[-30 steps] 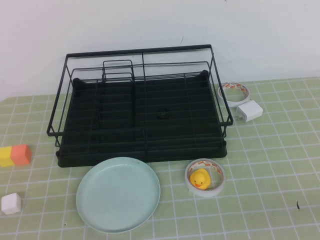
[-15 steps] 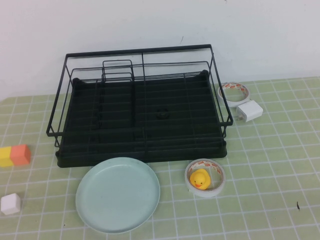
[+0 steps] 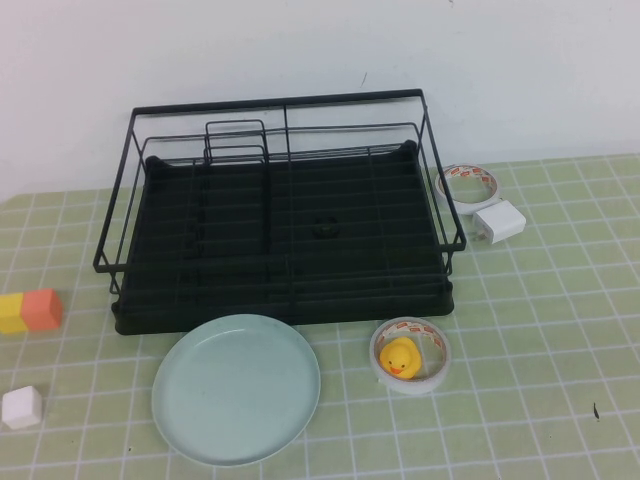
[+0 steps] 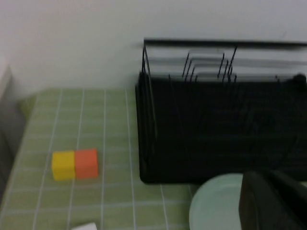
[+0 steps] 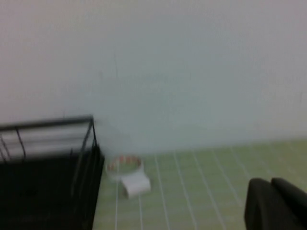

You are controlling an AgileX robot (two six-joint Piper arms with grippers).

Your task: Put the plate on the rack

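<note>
The pale mint-green plate (image 3: 236, 388) lies flat on the green grid mat, just in front of the black wire rack (image 3: 280, 308). The rack holds nothing. Neither arm shows in the high view. In the left wrist view my left gripper (image 4: 276, 201) is a dark shape with its fingers together, empty, hovering high above the table, with the rack (image 4: 216, 129) beyond. In the right wrist view my right gripper (image 5: 273, 206) is shut and empty, off to the right of the rack (image 5: 43, 191).
A tape roll with a yellow duck inside (image 3: 410, 355) sits right of the plate. Another tape roll (image 3: 468, 185) and a white charger (image 3: 498, 222) lie right of the rack. A yellow-orange block (image 3: 30, 310) and a white cube (image 3: 21, 407) are at far left.
</note>
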